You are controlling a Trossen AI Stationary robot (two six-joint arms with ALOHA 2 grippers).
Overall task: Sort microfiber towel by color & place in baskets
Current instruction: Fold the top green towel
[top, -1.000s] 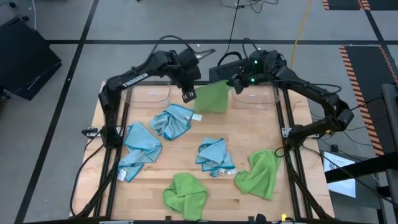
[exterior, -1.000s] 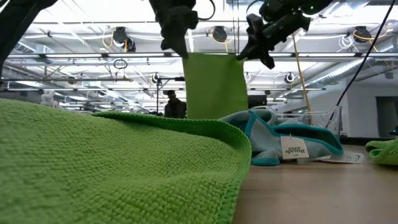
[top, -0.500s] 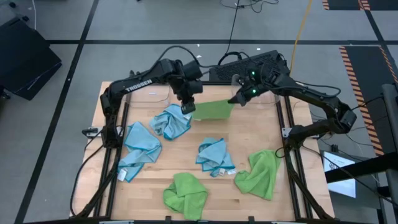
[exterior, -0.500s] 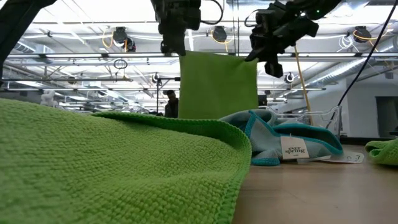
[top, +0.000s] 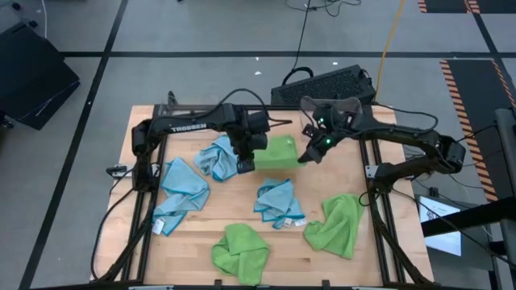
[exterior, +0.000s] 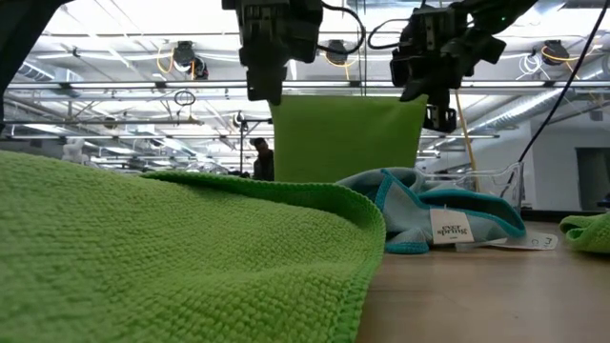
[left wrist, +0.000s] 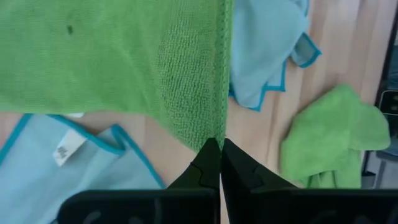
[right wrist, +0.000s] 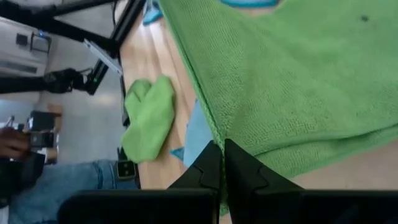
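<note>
Stretching between left pincer point(top: 246, 163) and right pincer point(top: 306, 156), both clenched on its corners, green microfiber towel point(top: 276, 152) hangs crosswise above mid-tabletop point(top: 379, 242).

— From where do I see the scene?
— One camera looks straight down on the table point(top: 266, 181), one level from its near edge; both wrist cameras, very close, share the stretched green towel point(top: 276, 152).

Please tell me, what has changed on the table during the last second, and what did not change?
Both grippers, left and right, stayed shut on the green towel and carried it, stretched between them, from the table's far edge toward its middle. The other blue and green towels did not move.
</note>
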